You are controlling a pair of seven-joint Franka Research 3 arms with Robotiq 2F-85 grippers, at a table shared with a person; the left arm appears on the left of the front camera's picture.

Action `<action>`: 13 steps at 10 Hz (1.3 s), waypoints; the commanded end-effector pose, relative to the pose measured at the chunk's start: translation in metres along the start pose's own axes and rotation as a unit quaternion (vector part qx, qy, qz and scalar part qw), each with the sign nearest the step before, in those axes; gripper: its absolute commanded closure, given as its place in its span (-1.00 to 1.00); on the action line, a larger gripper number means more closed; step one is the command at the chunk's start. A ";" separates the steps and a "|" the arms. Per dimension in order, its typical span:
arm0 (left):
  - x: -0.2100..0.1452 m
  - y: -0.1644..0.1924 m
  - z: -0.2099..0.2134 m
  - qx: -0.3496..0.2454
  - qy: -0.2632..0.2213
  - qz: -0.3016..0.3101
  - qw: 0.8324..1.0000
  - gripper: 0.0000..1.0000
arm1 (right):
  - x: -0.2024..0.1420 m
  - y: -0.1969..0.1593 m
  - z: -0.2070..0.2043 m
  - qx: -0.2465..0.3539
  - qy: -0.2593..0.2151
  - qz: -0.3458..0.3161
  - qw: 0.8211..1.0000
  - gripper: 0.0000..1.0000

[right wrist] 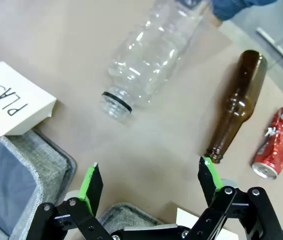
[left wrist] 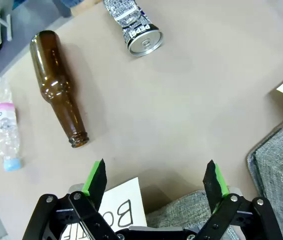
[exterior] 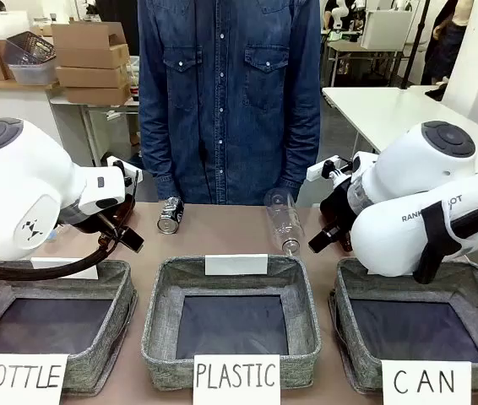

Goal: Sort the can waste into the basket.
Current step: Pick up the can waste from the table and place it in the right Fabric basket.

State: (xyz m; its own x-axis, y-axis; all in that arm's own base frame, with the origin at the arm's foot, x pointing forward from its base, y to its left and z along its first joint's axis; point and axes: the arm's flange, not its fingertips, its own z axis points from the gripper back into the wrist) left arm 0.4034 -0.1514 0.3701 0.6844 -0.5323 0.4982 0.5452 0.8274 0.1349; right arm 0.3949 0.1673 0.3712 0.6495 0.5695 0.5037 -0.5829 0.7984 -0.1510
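Observation:
A black-and-silver can point(exterior: 170, 214) point(left wrist: 136, 27) lies on its side on the brown table near the person's edge. A red can point(right wrist: 276, 142) lies on its side beside a brown bottle. The grey basket point(exterior: 346, 333) signed "CAN" stands at the front right, under my right arm, with a bare dark lining. My left gripper point(left wrist: 155, 182) hangs open above the bare table by the "BOTTLE" sign, well short of the black-and-silver can. My right gripper point(right wrist: 150, 181) is open too, over the table between a clear bottle and the brown bottle, holding nothing.
Grey baskets signed "BOTTLE" point(exterior: 121, 291) and "PLASTIC" point(exterior: 159, 329) stand left and middle. Brown glass bottles point(left wrist: 56, 85) point(right wrist: 239, 100), a large clear bottle point(exterior: 284, 221) point(right wrist: 151, 55) and a small capped plastic bottle point(left wrist: 2, 122) lie on the table. A person in a denim shirt point(exterior: 226, 93) stands at the far edge.

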 end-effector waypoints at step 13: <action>0.017 -0.008 0.087 -0.022 0.012 0.055 0.998 -1.00 | 0.016 -0.012 0.085 0.009 0.001 0.030 1.000 -1.00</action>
State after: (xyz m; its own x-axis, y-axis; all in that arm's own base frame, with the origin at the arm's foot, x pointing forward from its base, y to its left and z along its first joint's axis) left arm 0.3937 -0.1568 0.4017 0.6999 -0.5010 0.5091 0.5306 0.8418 0.0988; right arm 0.3877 0.1661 0.4018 0.6435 0.5801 0.4994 -0.5926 0.7905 -0.1547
